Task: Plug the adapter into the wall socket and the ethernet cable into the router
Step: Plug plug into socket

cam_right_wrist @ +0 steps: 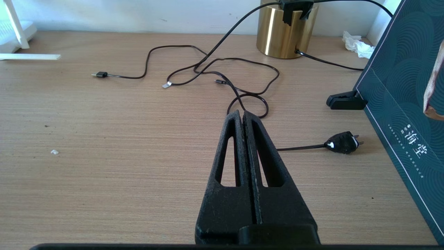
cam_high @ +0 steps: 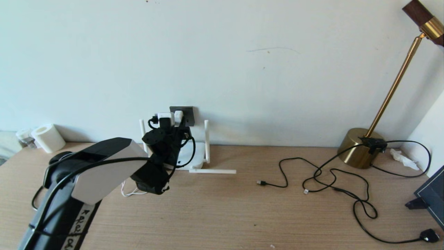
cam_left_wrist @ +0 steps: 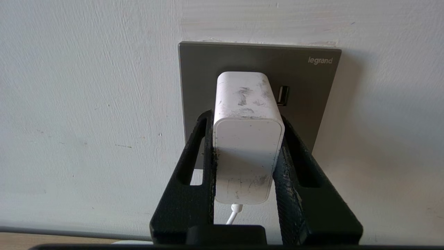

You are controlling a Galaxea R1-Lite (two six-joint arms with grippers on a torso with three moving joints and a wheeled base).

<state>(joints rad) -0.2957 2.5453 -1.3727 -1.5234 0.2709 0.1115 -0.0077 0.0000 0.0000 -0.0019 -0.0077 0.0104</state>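
Note:
My left gripper point(cam_high: 176, 121) point(cam_left_wrist: 247, 118) is shut on the adapter point(cam_high: 178, 116) point(cam_left_wrist: 248, 152), a scuffed white rounded cube. The adapter's far end meets the dark grey wall socket point(cam_high: 189, 116) point(cam_left_wrist: 312, 90); its pins are hidden. Its thin white cord point(cam_left_wrist: 233, 215) hangs below. The white router point(cam_high: 194, 158) point(cam_right_wrist: 14, 31) sits under the socket, mostly behind my left arm, with one antenna point(cam_high: 212, 171) lying flat. A USB cable's small black connector end point(cam_high: 260, 182) point(cam_right_wrist: 100, 74) lies on the table to the right of the router. My right gripper point(cam_right_wrist: 241, 113) hovers shut and empty over the table, out of the head view.
Thin black cables point(cam_high: 347, 192) tangle on the right of the table, one ending in a black plug point(cam_high: 430, 235) point(cam_right_wrist: 341, 143). A brass lamp base point(cam_high: 359, 147) stands at the back right, a dark box point(cam_high: 433, 194) at the right edge, and a tissue roll point(cam_high: 48, 138) at the back left.

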